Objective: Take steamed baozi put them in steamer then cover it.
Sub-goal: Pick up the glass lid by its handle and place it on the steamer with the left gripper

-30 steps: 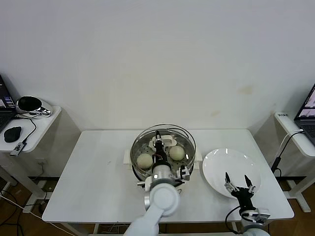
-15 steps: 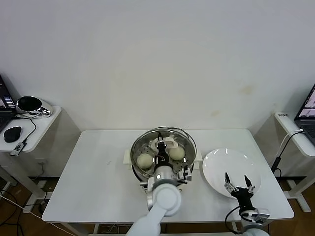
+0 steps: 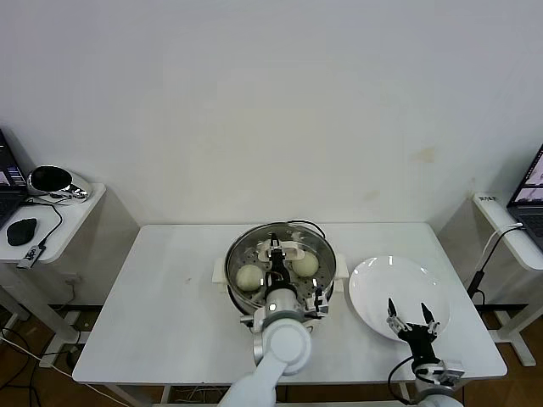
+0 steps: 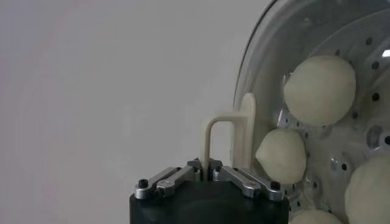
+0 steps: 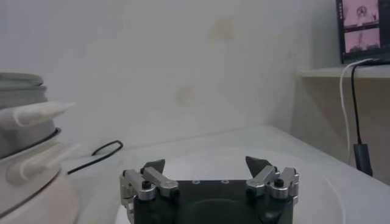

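Head view: steamer point(image 3: 242, 292) holds baozi point(image 3: 249, 276); left pincer point(image 3: 277, 254) clamps lid handle point(image 3: 285, 249); right pincer point(image 3: 410, 317) agape, empty.

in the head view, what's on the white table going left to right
steamer with baozi under the glass lid, its handle held by the left gripper → white plate → open right gripper

In our head view the left gripper point(image 3: 279, 259) hides part of the steamer point(image 3: 242, 292), so we see only two baozi point(image 3: 249, 276). The wrist view's edge cuts two others.
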You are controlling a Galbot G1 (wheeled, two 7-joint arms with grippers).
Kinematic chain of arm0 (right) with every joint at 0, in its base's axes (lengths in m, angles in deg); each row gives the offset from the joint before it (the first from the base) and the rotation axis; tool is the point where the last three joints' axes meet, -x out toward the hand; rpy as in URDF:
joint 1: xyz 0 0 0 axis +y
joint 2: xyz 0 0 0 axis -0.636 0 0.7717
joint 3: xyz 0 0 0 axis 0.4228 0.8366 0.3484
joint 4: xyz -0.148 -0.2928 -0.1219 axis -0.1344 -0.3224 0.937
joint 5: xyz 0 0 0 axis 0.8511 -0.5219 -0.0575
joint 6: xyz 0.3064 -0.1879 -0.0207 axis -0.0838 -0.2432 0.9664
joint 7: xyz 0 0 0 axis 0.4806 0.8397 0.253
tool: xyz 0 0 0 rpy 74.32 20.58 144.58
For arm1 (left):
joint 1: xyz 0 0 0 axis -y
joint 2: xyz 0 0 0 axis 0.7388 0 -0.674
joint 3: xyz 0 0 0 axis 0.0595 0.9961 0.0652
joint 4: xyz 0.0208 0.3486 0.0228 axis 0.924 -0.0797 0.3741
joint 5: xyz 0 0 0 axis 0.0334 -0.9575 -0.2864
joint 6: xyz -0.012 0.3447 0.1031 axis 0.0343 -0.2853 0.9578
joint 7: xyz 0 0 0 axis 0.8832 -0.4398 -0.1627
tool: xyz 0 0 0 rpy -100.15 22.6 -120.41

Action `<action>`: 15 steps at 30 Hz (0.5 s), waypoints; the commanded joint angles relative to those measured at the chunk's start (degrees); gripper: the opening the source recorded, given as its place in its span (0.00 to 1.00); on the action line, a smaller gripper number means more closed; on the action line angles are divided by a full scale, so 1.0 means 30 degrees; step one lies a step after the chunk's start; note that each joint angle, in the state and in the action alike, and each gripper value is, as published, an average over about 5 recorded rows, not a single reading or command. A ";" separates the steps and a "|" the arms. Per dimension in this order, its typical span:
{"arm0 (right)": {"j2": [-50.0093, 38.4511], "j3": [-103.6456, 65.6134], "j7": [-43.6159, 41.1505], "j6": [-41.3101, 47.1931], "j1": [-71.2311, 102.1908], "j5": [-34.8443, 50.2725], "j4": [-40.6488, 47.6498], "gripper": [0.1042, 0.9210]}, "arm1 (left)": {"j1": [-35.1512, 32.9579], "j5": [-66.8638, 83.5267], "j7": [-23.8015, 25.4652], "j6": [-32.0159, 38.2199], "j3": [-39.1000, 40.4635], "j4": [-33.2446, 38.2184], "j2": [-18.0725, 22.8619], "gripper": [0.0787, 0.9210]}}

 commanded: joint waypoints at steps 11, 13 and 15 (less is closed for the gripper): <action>-0.0029 0.0051 -0.0024 -0.0041 -0.0041 0.0012 0.0043 0.88 | -0.0159 -0.0209 -0.0096 -0.0811 -0.0190 -0.0404 -0.0022 0.08; -0.0025 0.0045 -0.0026 -0.0044 -0.0035 0.0018 0.0033 0.88 | -0.0158 -0.0250 -0.0037 -0.0807 -0.0193 -0.0351 -0.0040 0.08; -0.0016 0.0041 -0.0029 -0.0052 -0.0027 0.0019 0.0038 0.88 | -0.0106 -0.0277 0.0054 -0.0804 -0.0177 -0.0283 -0.0051 0.08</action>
